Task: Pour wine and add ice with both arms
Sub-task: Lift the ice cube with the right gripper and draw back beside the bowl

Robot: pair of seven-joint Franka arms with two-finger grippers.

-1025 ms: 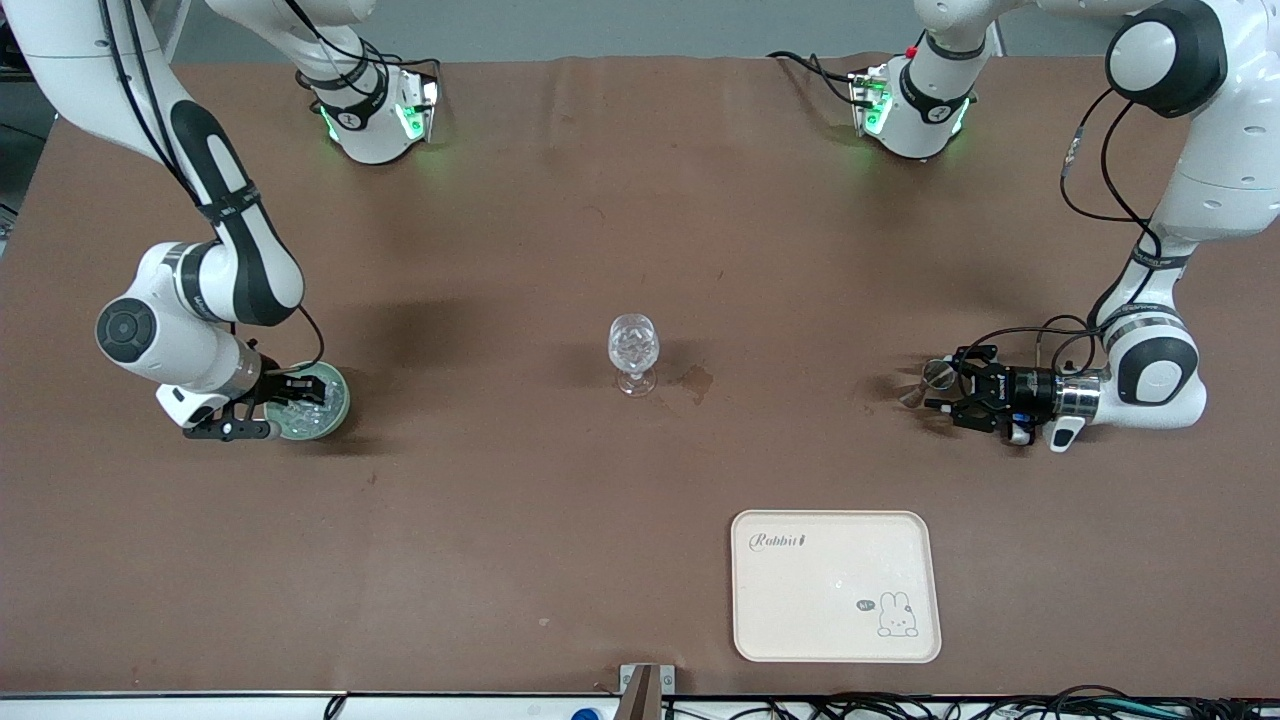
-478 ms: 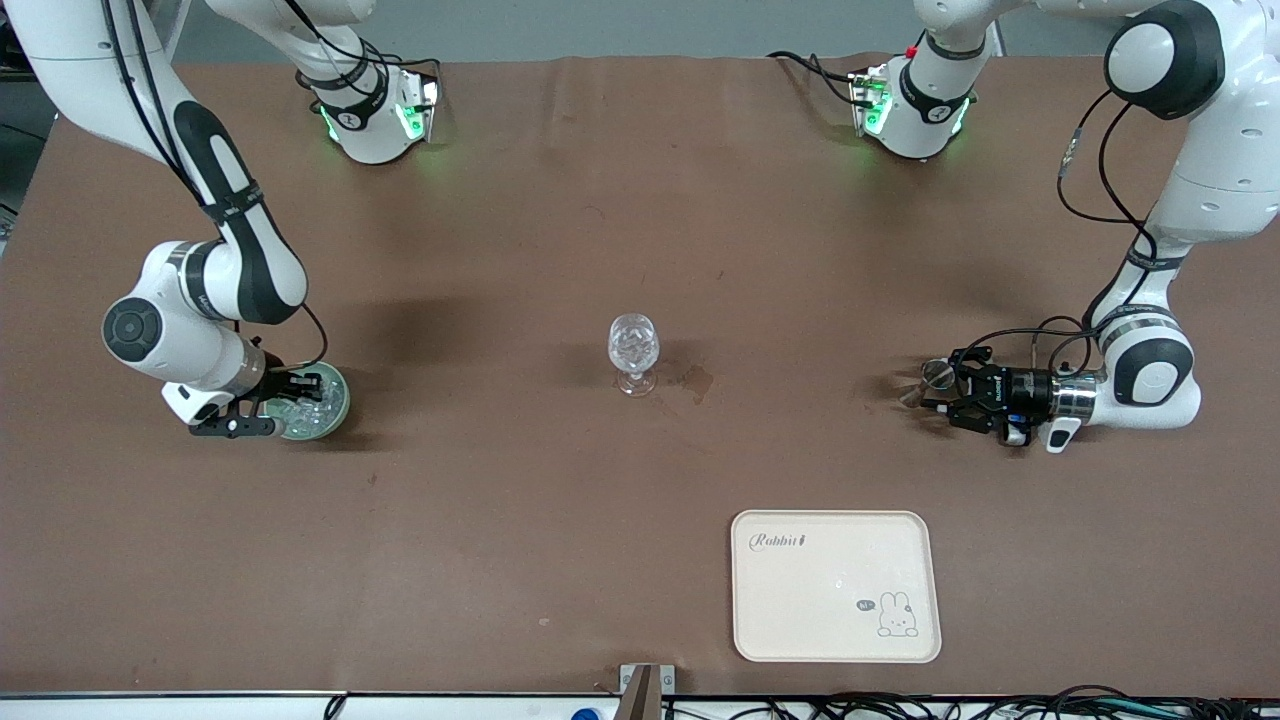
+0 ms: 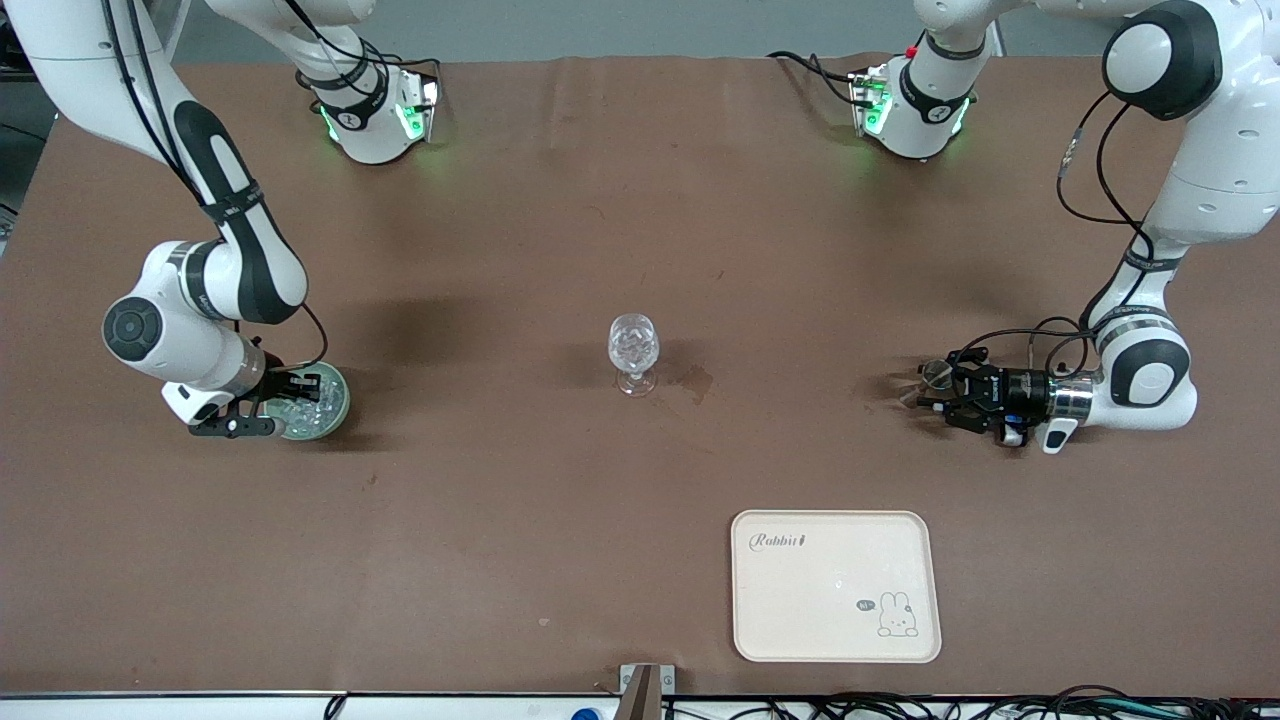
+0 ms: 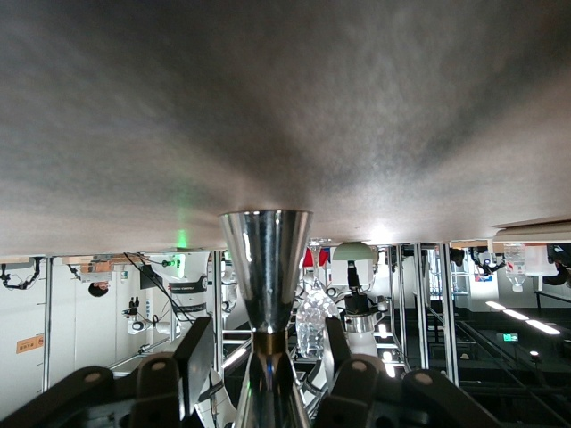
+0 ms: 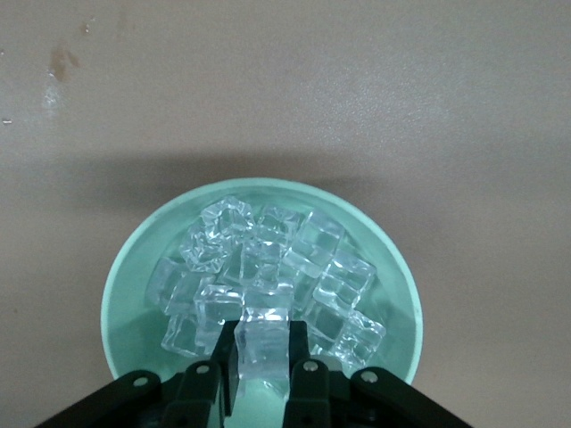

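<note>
1. Lying nearest the front camera: one cream tray [image 3: 835,585], bare, toward the left arm's end of the tabletop [image 3: 560,520].
2. Standing mid-tabletop: one stemmed glass [image 3: 633,353], upright, with clear lumps in its bowl; small wet stain just beside its foot.
3. Sitting at the right arm's end: one green bowl [image 3: 337,405] holding a heap of ice [image 5: 268,276], about a dozen cubes.
4. Reaching down into that bowl: right tool [image 5: 261,361], fingers narrow and pinching one cube at the heap's edge.
5. Closing at the left arm's end: left tool [image 3: 945,398], lying level just above the tabletop, fingers still open around one steel jigger [image 4: 265,259]; jigger's long axis running straight up from the tabletop.
6. Judging the coming move: glass lying well apart from both tools, roughly midway between them; the cube needing lifting and carrying over to the glass.
</note>
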